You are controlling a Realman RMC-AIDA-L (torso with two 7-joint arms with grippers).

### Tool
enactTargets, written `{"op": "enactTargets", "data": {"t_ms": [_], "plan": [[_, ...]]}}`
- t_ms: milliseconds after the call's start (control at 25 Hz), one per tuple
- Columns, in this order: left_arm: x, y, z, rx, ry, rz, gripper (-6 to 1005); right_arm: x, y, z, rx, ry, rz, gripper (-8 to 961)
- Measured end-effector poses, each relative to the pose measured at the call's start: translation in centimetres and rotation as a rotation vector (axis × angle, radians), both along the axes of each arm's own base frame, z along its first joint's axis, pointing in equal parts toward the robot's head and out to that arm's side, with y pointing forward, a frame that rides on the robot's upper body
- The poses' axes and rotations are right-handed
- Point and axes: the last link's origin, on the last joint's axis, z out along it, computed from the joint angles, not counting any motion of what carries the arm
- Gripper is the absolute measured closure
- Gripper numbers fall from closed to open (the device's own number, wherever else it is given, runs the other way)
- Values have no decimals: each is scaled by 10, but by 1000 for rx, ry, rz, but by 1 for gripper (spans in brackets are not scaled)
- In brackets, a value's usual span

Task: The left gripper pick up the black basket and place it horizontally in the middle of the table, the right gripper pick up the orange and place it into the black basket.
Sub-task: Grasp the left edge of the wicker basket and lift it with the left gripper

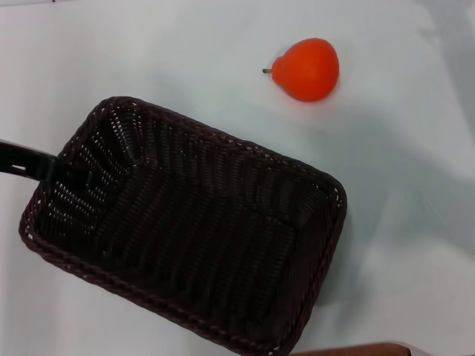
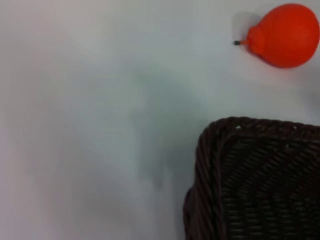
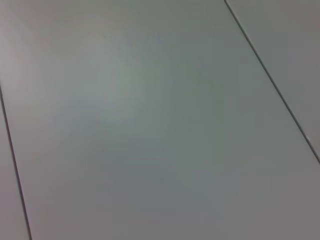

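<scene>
Head view: plain white table (image 1: 185, 44)

Not seeing any text, labels, brands, numbers or signs anywhere. Nothing readable showing on the black basket (image 1: 193, 237) filling the lower left of the head view, nothing on the orange (image 1: 308, 69) pear sitting in the upper right, nothing printed on the white table (image 1: 185, 52). Just getting plain pale surface with thin dark lines in the right wrist view, no writing there either.
</scene>
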Motion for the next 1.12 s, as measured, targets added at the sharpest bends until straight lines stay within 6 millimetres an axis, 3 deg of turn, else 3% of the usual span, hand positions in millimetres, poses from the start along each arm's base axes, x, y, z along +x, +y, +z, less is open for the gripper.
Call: {"op": "enactTargets", "data": {"t_ms": [560,1000,1120], "plan": [[3,6,-18,-49,-6,15,325,2,-7,2,18,-1,8,70],[-9,12,-24,-12,51,73,759,0,-16,1,38,7,42,73],[-11,15,-23,22,31,124,796,1,-17,0,36,12,40,75]]}}
